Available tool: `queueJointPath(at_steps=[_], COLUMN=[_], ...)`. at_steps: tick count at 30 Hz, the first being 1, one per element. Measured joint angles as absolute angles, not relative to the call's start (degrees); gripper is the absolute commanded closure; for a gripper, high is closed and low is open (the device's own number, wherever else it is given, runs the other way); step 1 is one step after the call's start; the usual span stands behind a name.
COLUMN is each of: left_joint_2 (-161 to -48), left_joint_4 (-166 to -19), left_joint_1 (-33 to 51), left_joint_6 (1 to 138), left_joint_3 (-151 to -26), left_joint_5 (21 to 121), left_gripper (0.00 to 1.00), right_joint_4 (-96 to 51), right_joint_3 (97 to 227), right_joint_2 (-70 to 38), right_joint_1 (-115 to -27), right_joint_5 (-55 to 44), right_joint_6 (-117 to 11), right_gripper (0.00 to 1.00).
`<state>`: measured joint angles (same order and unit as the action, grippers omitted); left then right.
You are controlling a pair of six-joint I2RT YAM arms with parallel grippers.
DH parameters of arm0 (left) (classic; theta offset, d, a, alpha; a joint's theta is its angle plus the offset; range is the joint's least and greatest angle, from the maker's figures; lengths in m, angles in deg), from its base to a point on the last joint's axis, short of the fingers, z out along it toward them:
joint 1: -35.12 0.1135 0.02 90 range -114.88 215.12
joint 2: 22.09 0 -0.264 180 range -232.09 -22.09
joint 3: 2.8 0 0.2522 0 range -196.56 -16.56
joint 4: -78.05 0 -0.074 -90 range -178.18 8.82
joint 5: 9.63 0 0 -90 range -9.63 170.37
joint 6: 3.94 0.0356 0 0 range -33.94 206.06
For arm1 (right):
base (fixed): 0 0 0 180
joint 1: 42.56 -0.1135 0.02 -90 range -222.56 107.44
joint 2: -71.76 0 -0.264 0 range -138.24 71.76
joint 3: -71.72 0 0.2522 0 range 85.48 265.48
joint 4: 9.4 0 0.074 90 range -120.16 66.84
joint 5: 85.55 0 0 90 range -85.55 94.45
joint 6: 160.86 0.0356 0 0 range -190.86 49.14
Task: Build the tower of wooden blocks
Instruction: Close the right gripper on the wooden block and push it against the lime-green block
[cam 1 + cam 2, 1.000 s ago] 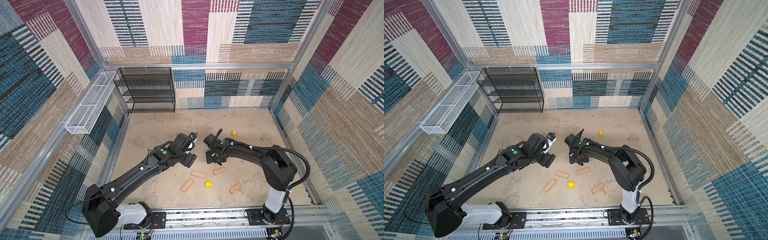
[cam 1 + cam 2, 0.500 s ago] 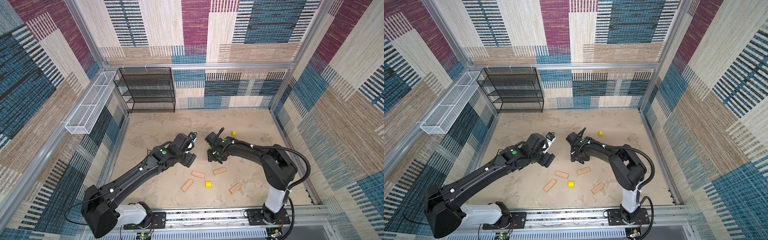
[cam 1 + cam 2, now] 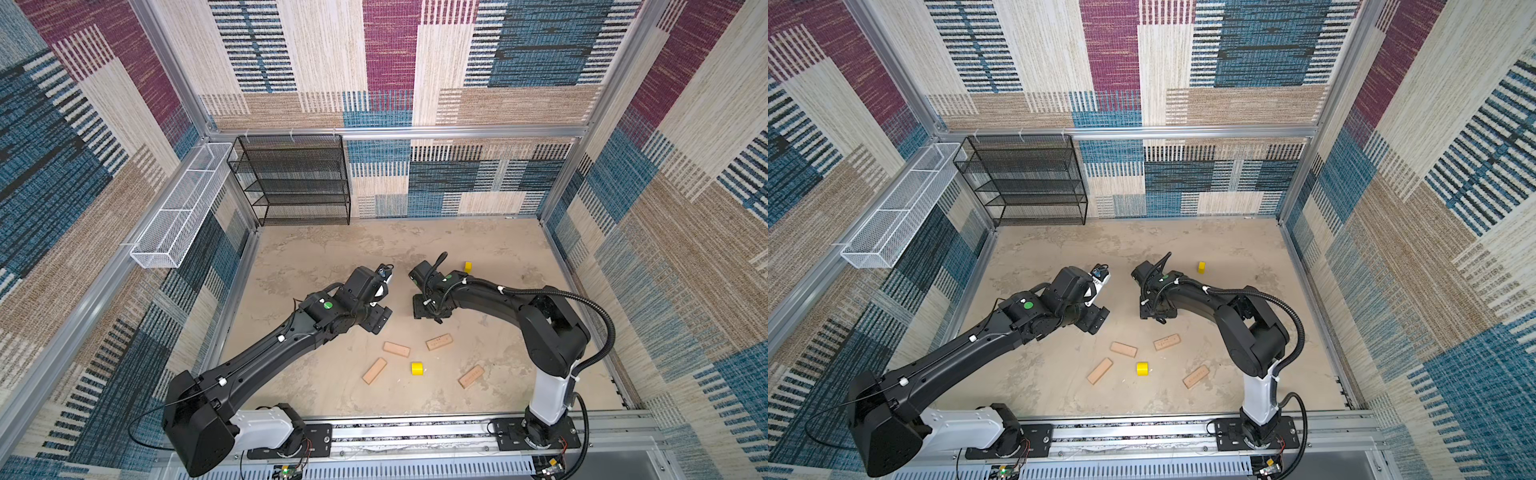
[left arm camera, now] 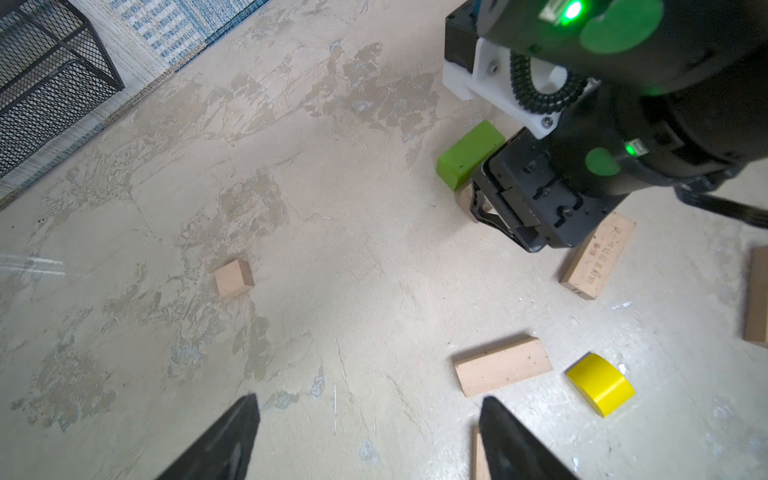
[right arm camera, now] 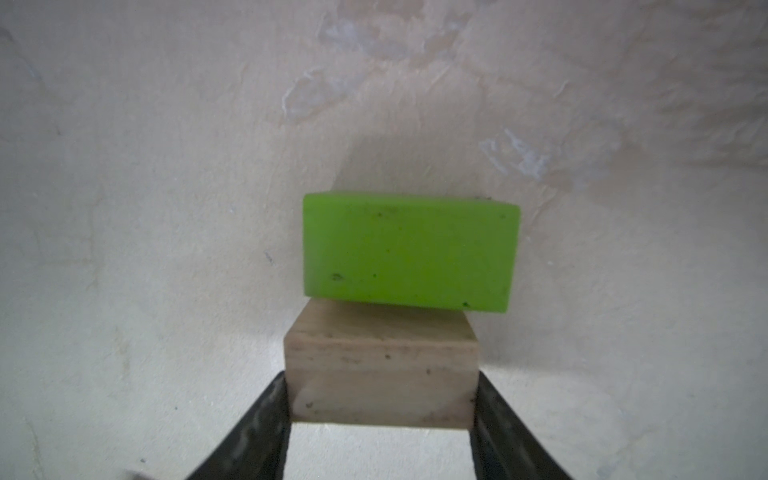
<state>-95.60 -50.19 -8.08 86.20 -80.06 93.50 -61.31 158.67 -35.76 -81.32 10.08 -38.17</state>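
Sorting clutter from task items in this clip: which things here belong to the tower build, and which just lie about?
Job: four tan wooden planks; lime-green brick; two yellow pieces; small tan wooden cube; tan wooden block gripped by the right arm's fingers.
Lying about: black wire-mesh shelf; white wire basket.

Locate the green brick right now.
Hidden under the right arm in both top views. In the right wrist view, the green brick lies on the table, directly beyond the tan block clamped in the right gripper.
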Motion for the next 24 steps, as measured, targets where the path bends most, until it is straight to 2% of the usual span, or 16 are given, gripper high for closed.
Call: queueJointPath(at_steps=[20,24], left_joint_2=[-95.56,-95.47], left_joint_4=[-50.12,-50.1], left_joint_1=[-8.08,-8.08], left_joint_6=[86.2,86.2], left_joint_3=[-79.85,-79.8], left_joint_5=[93.56,93.63], left_gripper=[0.12,0.12], right_joint_4=[-61.6,-61.57], right_joint_3=[159.57,159.59], right_joint_2=[-36.59,-36.61], right_joint_1=[-81.06,-81.06], right_joint_5=[11.98,11.98], right_joint_6=[-38.17,-38.17], right_gripper=[0.33,0.29])
